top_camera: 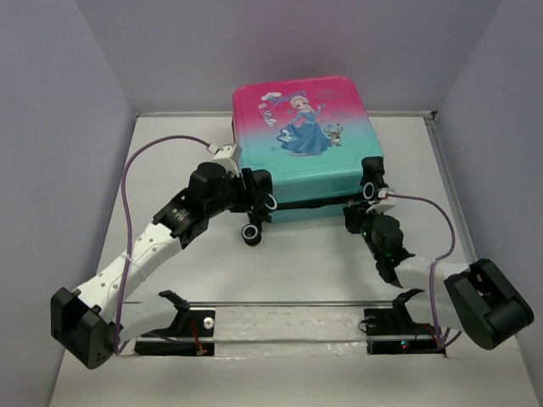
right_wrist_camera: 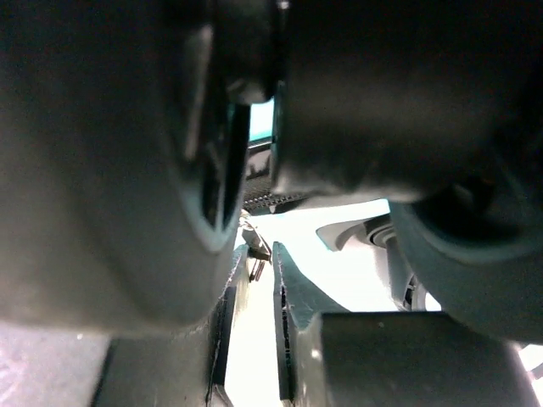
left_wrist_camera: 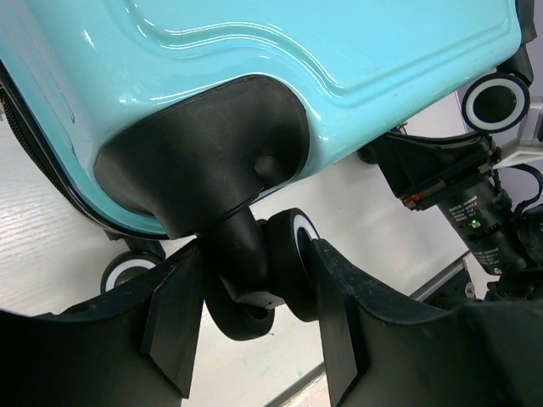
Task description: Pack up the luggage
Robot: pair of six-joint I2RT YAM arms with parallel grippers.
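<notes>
We judge this is the closing stage. The left gripper [left_wrist_camera: 259, 264] is clamped on a black caster wheel w/ white ring [left_wrist_camera: 290, 254], steadying the pink-to-teal hard-shell kids' luggage w/ blue-dress princess [top_camera: 301, 127]. It lies flat, far-centre on the white table [top_camera: 322, 267]. The right gripper [right_wrist_camera: 261, 264] is at the near-right corner, jaws nearly together; we can't tell what they pinch, if anything. Next prob. calls for running the zip.

Top view: bright, even overhead light, sharp throughout; soft, faint shadows lie on the table [top_camera: 322, 254] under the suitcase [top_camera: 284, 170] and the arms. Left wrist view: well lit, with white glare streaks on the glossy teal shell and mild softness at the bottom edge. Right wrist view: dim, filled with dark, blurred shapes against the lens; the table patch behind them is overexposed.
</notes>
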